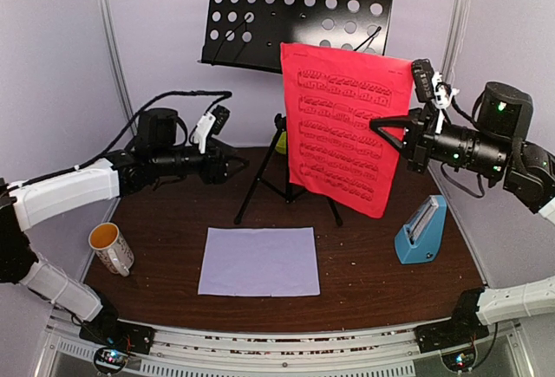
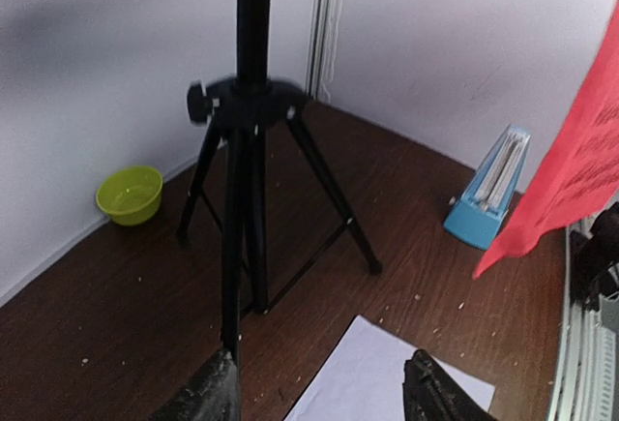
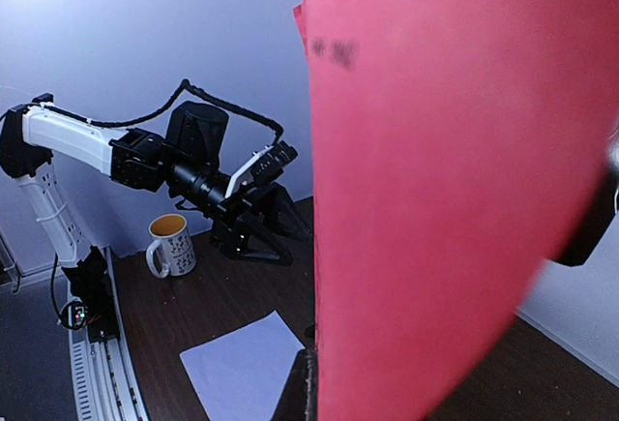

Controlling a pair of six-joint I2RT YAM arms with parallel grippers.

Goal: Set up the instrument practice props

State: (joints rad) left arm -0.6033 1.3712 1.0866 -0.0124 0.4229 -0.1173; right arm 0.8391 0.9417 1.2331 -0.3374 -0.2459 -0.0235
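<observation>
The black perforated music stand (image 1: 295,13) rises on its tripod (image 1: 286,178) at the back middle of the table. My right gripper (image 1: 381,126) is shut on the right edge of the red music sheet (image 1: 347,126) and holds it hanging in front of the stand's lower right corner. In the right wrist view the red sheet (image 3: 455,179) fills much of the right half of the frame and hides one finger. The white sheet (image 1: 260,260) lies flat on the table in front. A blue metronome (image 1: 422,231) stands at the right. My left gripper (image 1: 238,165) is open and empty, just left of the tripod (image 2: 251,150), with its fingers (image 2: 208,392) apart.
A white patterned mug (image 1: 111,247) stands near the table's left front edge. Behind the tripod, by the back wall, sits a small green bowl (image 2: 129,194). White walls close in the back and both sides of the dark wooden table (image 1: 364,290).
</observation>
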